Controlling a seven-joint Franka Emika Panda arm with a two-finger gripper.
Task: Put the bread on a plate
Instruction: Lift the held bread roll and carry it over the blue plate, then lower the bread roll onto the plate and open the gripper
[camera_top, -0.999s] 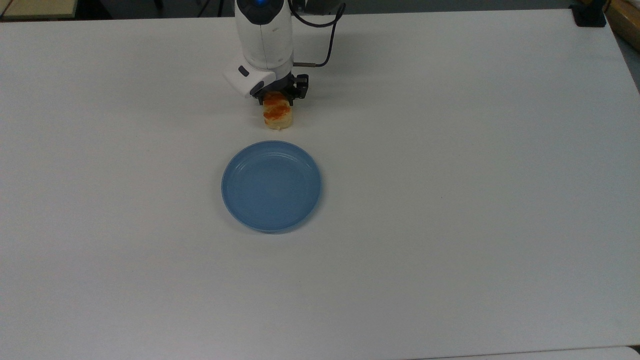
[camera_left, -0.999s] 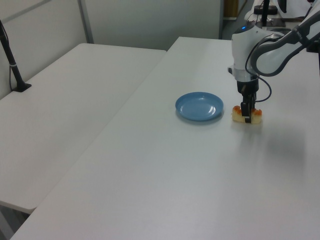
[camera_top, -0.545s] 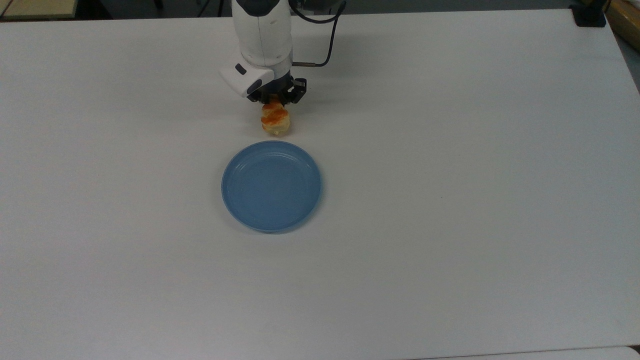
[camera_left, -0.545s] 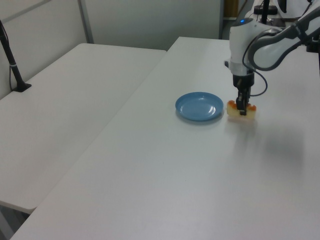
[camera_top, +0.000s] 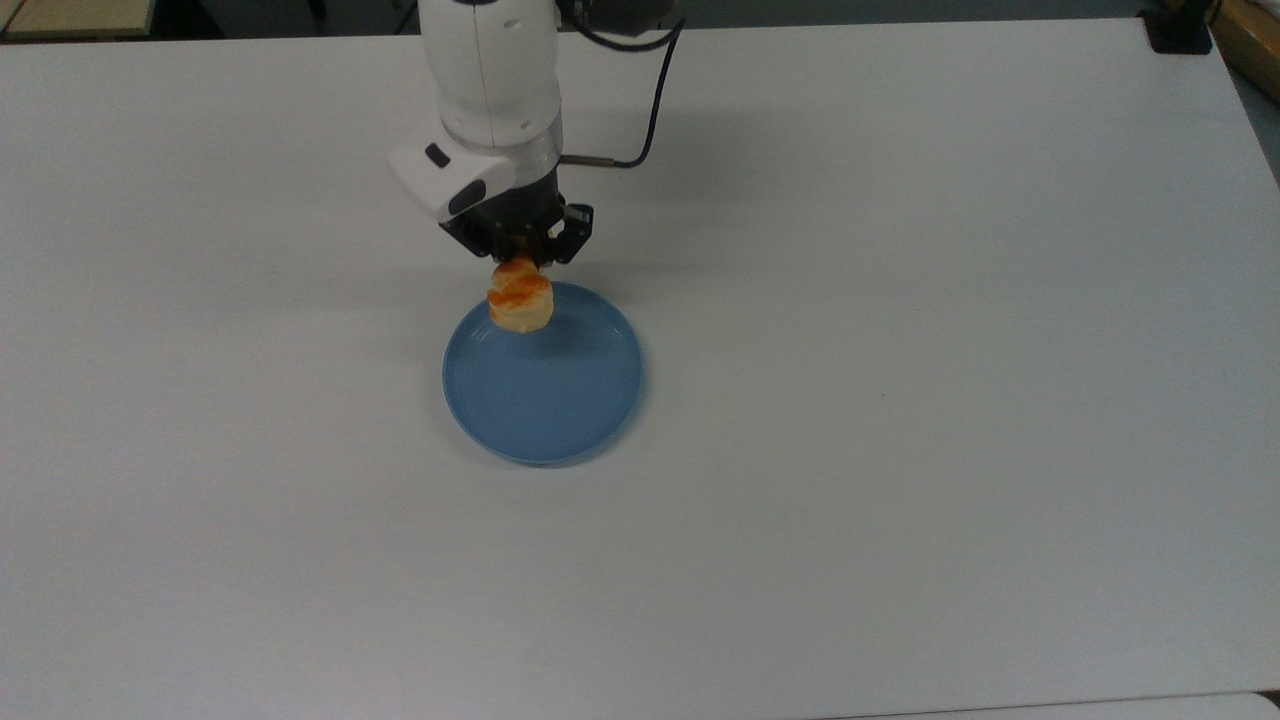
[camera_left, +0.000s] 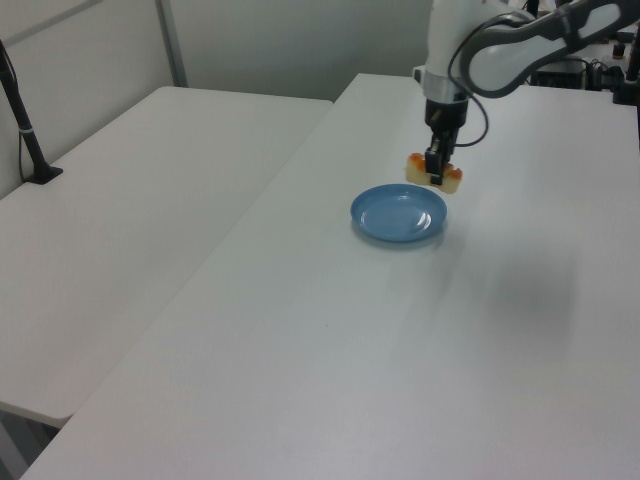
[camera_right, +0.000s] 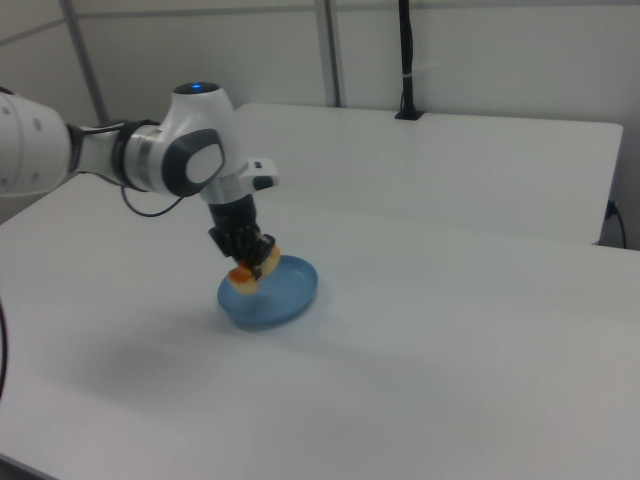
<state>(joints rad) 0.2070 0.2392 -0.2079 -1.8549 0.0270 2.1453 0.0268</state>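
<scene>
The bread, a small pale-tan roll with orange glazed bumps on top, hangs in the air, clear of the tabletop, just above centre in the top view! It sits over the upper rim of the round, flat light-blue plate; in the left view the roll floats above the plate's upper right edge, and the right view shows it over the left edge of the plate. The black two-finger gripper has its fingers clamped across the roll's middle, one on each long side, with both ends sticking out. That looks a sound hold: the roll seems light and soft, likely to squash under a hard pinch and unlikely to slip, so a gentle grip at the waist suits it. The white robot arm reaches in from the upper edge, a black cable looping beside it. All around lies the plain white tabletop.
</scene>
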